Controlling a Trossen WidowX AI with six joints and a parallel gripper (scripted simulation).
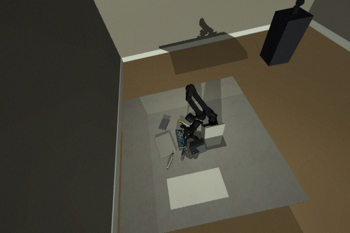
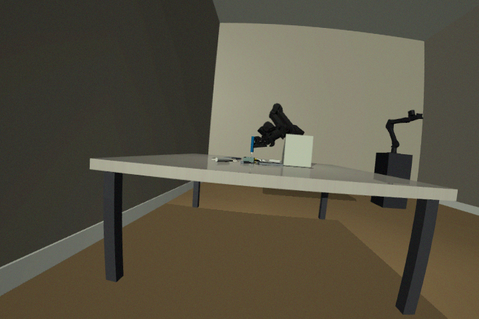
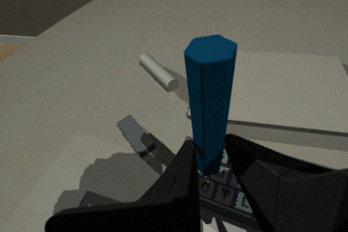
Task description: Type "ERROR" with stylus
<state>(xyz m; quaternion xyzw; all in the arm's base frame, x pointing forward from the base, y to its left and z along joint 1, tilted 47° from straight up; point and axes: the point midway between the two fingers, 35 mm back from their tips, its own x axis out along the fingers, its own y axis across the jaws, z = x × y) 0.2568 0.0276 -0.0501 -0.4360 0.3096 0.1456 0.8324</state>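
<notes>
The blue six-sided stylus (image 1: pixel 183 139) (image 2: pixel 252 144) (image 3: pixel 210 87) stands nearly upright, its thin tip pointing down. My gripper (image 3: pixel 209 144) is shut on it around its lower part. The keyboard (image 1: pixel 178 134) (image 2: pixel 248 159) (image 3: pixel 225 194) lies below the stylus, with dark shadow over much of it. In the wrist view the letters O, T and part of an L show just in front of the stylus, and a U shows beside it. The fingers and the stylus body hide the tip there. I cannot tell whether the tip touches a key.
A flat pale slab (image 1: pixel 164 145) (image 3: pixel 288 87) lies beyond the keyboard. A white cylinder (image 1: pixel 169 163) (image 3: pixel 157 72) and a small grey block (image 1: pixel 183 155) (image 3: pixel 133 132) lie past the keyboard's end. Grey boxes (image 1: pixel 164 124) (image 1: pixel 199 149) lie on either side. A pale block (image 1: pixel 215 131) (image 2: pixel 299 150) stands by the arm's base.
</notes>
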